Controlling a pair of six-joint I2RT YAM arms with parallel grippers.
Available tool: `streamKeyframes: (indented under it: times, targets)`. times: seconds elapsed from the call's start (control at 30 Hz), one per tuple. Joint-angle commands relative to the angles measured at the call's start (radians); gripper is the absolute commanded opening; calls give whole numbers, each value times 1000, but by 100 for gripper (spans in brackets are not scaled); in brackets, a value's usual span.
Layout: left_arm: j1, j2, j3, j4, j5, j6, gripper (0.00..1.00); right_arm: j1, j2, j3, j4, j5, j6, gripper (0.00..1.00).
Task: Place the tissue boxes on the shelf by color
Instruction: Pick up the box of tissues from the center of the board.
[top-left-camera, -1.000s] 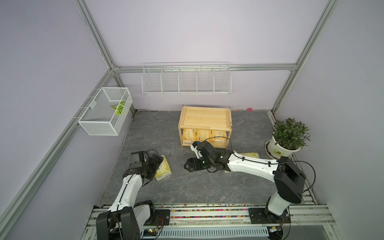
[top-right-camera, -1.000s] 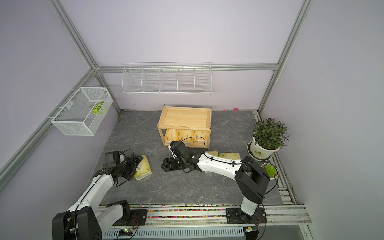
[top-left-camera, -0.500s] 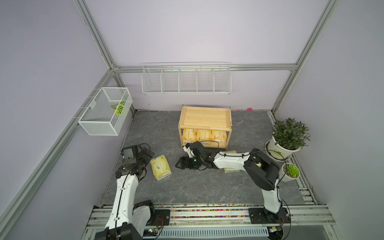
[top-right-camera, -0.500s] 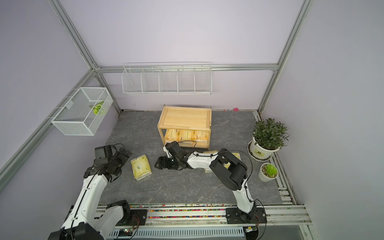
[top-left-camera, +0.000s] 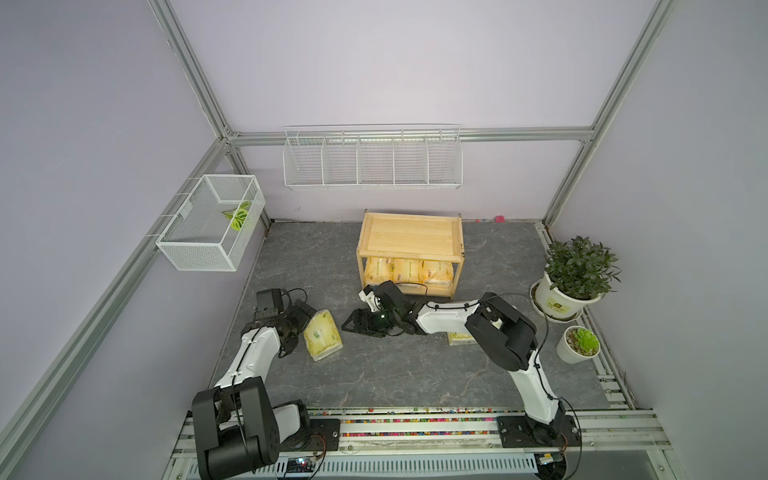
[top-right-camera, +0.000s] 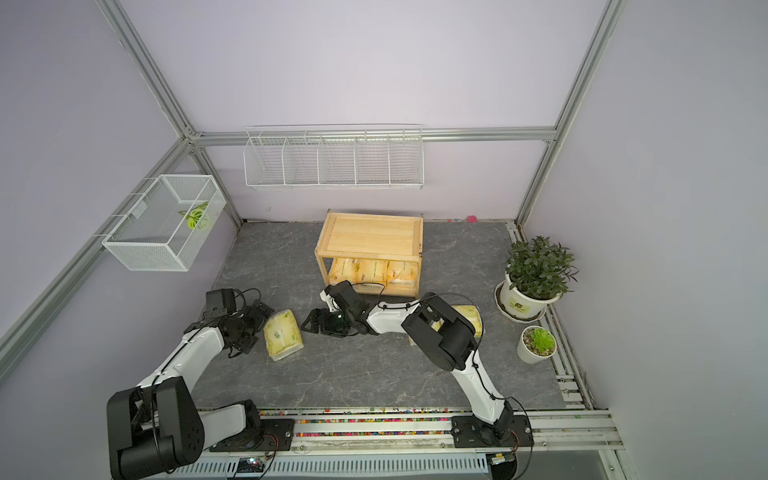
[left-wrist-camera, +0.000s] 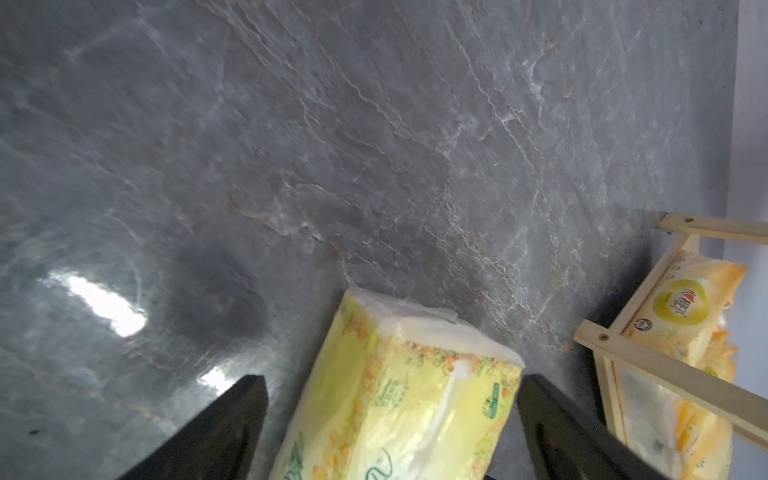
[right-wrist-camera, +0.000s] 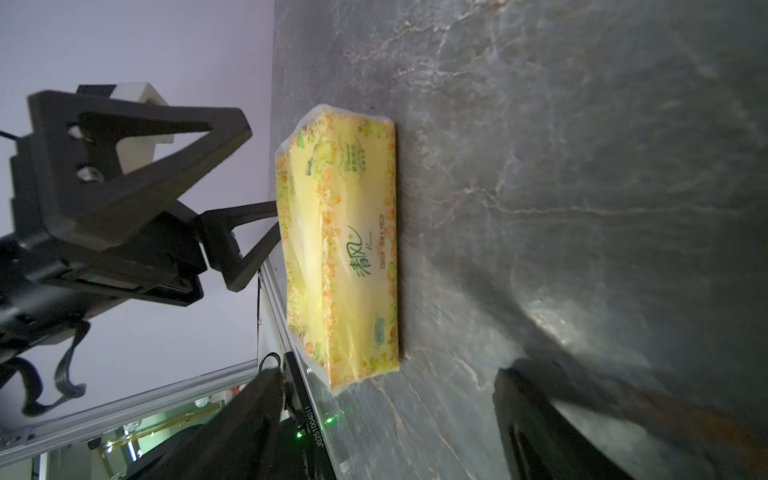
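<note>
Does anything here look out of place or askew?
Nothing is spilled or damaged. One yellow-green tissue pack lies askew on the table, turned at an angle to the wooden shelf, between the open fingers of the left gripper.

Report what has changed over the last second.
The right gripper slid across the table toward the yellow-green pack, its arm folding in; its jaws are open and hold nothing. The left gripper backed off the pack, then returned, open, straddling one end. The pack itself barely shifted. The three orange packs on the shelf's lower tier stayed put.
</note>
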Motion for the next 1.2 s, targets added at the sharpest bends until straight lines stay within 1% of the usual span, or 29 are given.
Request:
streamKeyframes:
  times: [0.0, 0.23, 0.57, 0.73, 0.8, 0.83, 0.93, 1.0, 1.17]
  targets:
    - [-1, 0, -33, 58, 54, -7, 100, 28, 47, 13, 43, -29, 39, 85]
    - [-65, 0, -66, 89, 58, -29, 100, 66, 116, 32, 128, -45, 113, 85]
    - [-79, -13, -121, 119, 71, -51, 100, 82, 192, 38, 324, -79, 241, 85]
    - [-83, -13, -129, 124, 72, -53, 100, 83, 218, 34, 412, -84, 298, 80]
    - [-84, -16, -130, 121, 70, -53, 100, 82, 217, 31, 425, -85, 305, 75]
    - [-83, -18, -128, 120, 70, -53, 100, 81, 217, 26, 432, -85, 308, 71]
    - [-83, -30, -121, 109, 69, -53, 100, 79, 201, -3, 466, -85, 320, 58]
    - [-84, -41, -111, 95, 66, -53, 100, 77, 184, -27, 487, -84, 326, 48]
    - [-84, -76, -59, 41, 62, -47, 100, 71, 142, -60, 514, -85, 332, 25]
